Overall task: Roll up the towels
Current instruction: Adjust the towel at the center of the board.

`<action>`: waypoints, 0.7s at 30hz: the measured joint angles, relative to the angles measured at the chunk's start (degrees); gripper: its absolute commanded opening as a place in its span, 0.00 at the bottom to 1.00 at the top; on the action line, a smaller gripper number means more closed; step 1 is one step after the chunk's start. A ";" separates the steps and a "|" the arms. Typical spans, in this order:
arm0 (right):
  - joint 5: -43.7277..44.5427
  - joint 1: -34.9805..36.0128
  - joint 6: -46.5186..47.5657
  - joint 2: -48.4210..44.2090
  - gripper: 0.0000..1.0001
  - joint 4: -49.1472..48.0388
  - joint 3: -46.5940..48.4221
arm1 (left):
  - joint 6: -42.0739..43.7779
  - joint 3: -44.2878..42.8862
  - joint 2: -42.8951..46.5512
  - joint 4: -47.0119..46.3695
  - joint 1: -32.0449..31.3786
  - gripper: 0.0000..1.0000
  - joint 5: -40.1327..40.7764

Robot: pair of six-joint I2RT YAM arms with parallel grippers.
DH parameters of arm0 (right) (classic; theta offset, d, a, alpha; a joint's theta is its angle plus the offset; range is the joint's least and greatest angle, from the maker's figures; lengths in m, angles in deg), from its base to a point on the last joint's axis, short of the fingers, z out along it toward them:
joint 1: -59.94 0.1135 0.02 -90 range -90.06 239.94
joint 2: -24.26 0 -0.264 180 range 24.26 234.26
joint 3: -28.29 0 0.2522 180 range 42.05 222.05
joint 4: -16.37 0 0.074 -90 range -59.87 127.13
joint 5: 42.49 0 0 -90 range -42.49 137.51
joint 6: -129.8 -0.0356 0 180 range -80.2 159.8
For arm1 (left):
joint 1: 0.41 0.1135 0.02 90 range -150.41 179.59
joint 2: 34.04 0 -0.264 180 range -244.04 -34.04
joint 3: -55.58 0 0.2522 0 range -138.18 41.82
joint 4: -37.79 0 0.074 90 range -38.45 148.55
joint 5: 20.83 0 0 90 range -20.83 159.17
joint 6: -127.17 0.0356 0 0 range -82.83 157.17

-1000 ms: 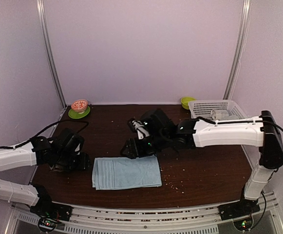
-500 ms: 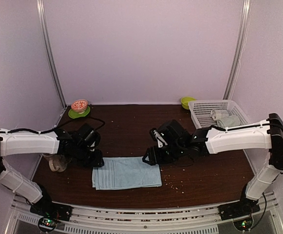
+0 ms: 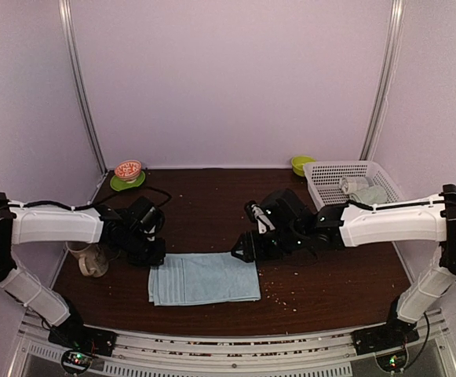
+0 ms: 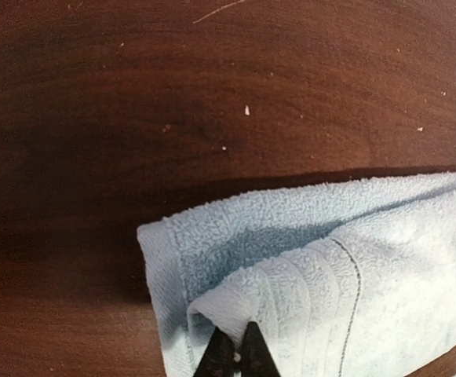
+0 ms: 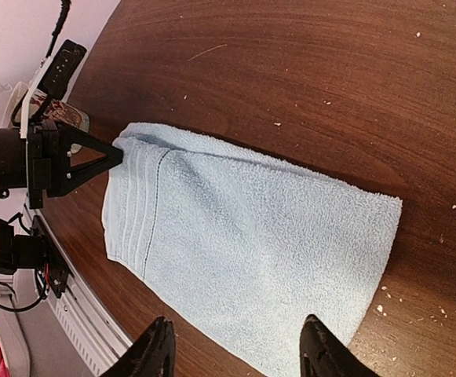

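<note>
Left claw: your left claw (image 4: 235, 355) is pressed together on the far-left corner of the light blue towel (image 3: 204, 279), its two dark tips close side by side with cloth pinched between them.
Pinched corner: the top layer is drawn up into a small fold at the tips, and the hemmed edge beneath it lies on the surface (image 3: 212, 208).
Right claw: your right claw (image 5: 235, 345) is spread wide, with one finger on each side of the wrist view. It holds nothing. From above it sits at the towel's far-right corner, but you cannot tell whether it touches the cloth.
Light blue towel: it lies spread out and mostly flat at the front middle of the surface, between the two arms, with its long side running left to right. Stitched bands run across its left end.
Pale green towel: it lies bundled in the white basket (image 3: 322, 167) at the far right, with another pale bundle just beside it.
Mug: it stands near the left edge, close under your left arm (image 3: 93, 259).
Back edge: a patterned bowl (image 3: 128, 168) sits on a green plate at the far left, and a green bowl (image 3: 300, 163) sits just beside the basket.
Surface: dark wood, with pale crumbs scattered near the towel's right end.
</note>
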 measured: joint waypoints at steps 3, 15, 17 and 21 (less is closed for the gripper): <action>0.04 -0.22 0.00 -0.20 0.54 -0.50 -0.66 | 0.15 -0.85 0.24 0.33 0.02 0.00 0.13; 0.09 -0.55 -0.96 0.70 0.53 -1.14 -2.99 | 2.56 -7.67 1.88 4.79 0.09 0.00 3.02; 0.13 -0.57 -1.38 1.36 0.53 -1.27 -3.23 | 3.02 -8.09 1.46 5.03 0.39 0.00 3.48; 1.33 -0.81 -2.93 2.95 0.52 -1.20 -3.96 | 3.87 -8.15 -1.84 5.01 1.53 0.00 4.39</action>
